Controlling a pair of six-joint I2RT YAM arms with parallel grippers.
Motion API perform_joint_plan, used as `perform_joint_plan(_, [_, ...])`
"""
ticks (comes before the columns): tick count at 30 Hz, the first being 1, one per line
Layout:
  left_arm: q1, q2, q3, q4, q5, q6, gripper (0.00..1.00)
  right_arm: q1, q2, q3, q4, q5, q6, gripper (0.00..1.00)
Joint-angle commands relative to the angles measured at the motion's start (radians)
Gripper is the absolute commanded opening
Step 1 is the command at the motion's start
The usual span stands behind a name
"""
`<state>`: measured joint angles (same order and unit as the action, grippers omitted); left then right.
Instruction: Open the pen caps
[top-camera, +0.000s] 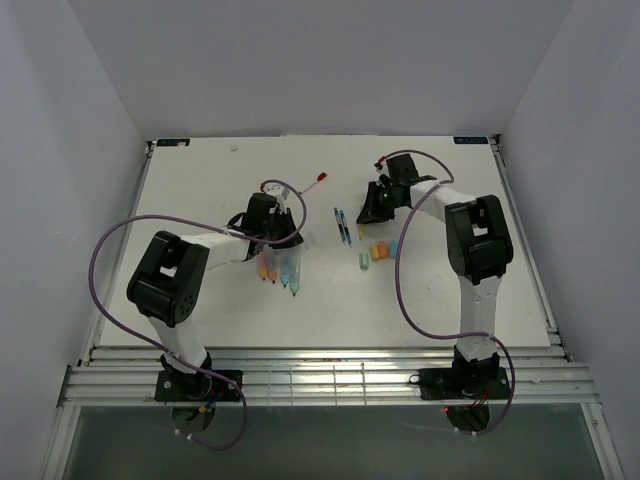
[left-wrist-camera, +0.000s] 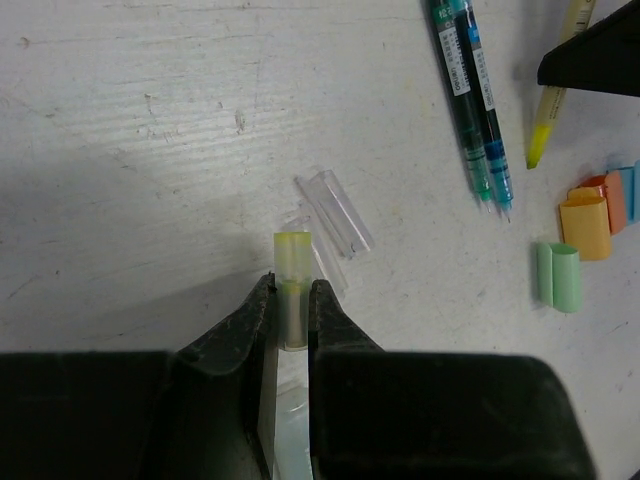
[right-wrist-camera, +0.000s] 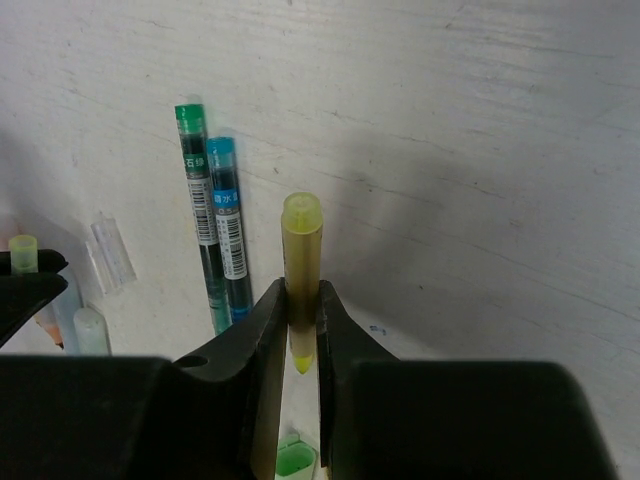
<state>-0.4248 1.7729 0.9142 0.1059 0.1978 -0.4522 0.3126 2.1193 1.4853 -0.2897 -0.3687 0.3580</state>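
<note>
Plastic yellow cap (left-wrist-camera: 293, 255) looks light and slippery, pinched across its sides by the left tool (left-wrist-camera: 291, 290); right tool (right-wrist-camera: 301, 295) pinches the pen (right-wrist-camera: 302, 235).

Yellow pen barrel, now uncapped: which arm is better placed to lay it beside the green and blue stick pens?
Right. The right hand is shut on the thin yellow plastic barrel, close beside those stick pens; the left hand is busy gripping the stubby yellow-ended clear cap.

The twin stick pens (top-camera: 342, 226) and the pen caps (top-camera: 376, 252) crowd the middle of the counter (top-camera: 200, 170) between both arms; clear sleeves (left-wrist-camera: 335, 212) lie just ahead of the left end effector (left-wrist-camera: 292, 285); far-left and near-right stretches lie open
</note>
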Motion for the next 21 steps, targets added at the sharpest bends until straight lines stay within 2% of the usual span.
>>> perform_joint_plan(1, [0.012, 0.010, 0.037, -0.006, 0.029, 0.004, 0.04, -0.007, 0.019, 0.047, 0.003, -0.007, -0.025, 0.16])
perform_joint_plan(2, [0.014, 0.014, 0.043, -0.012, 0.032, 0.001, 0.10, -0.007, 0.022, 0.047, 0.003, -0.007, -0.027, 0.17])
perform_joint_plan(7, [0.017, 0.014, 0.020, -0.006, 0.045, -0.013, 0.17, -0.007, 0.033, 0.041, 0.009, -0.015, -0.024, 0.20])
perform_joint_plan(14, [0.017, -0.007, -0.020, 0.008, 0.048, -0.025, 0.39, -0.006, 0.027, 0.016, 0.029, -0.022, -0.022, 0.30])
perform_joint_plan(16, [0.017, -0.009, -0.026, 0.012, 0.054, -0.026, 0.50, -0.006, 0.027, 0.015, 0.029, -0.026, -0.022, 0.32])
perform_joint_plan(21, [0.017, -0.023, -0.037, 0.021, 0.046, -0.034, 0.63, -0.007, 0.019, 0.015, 0.027, -0.026, -0.025, 0.38])
